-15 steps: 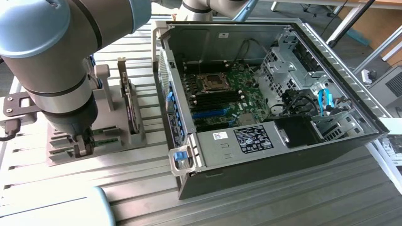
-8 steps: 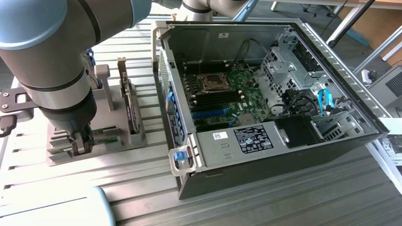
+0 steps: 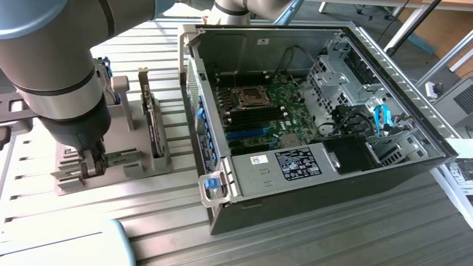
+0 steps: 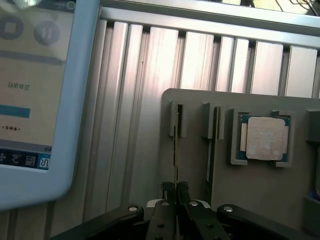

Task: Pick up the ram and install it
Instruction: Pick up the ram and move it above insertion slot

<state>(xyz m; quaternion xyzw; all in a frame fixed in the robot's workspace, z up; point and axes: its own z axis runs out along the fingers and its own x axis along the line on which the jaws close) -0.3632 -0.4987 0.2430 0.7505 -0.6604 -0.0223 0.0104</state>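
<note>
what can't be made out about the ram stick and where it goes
- Thin ram stick: edge-on in the wrist view, chips and faces hidden; in the exterior view the gripper fingers partly hide it.
- Black gripper, shut on the stick: its body is cut off by the wrist view's edge.
- Black motherboard slots: too small in the exterior view to tell latch positions.

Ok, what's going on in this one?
The arm's gripper is down at the grey holder, which sits beside the open PC case. It is shut on the ram, which stands on edge in its slot in the holder. A processor sits in a pocket of the same holder. The ram has not yet gone into the case.
</note>
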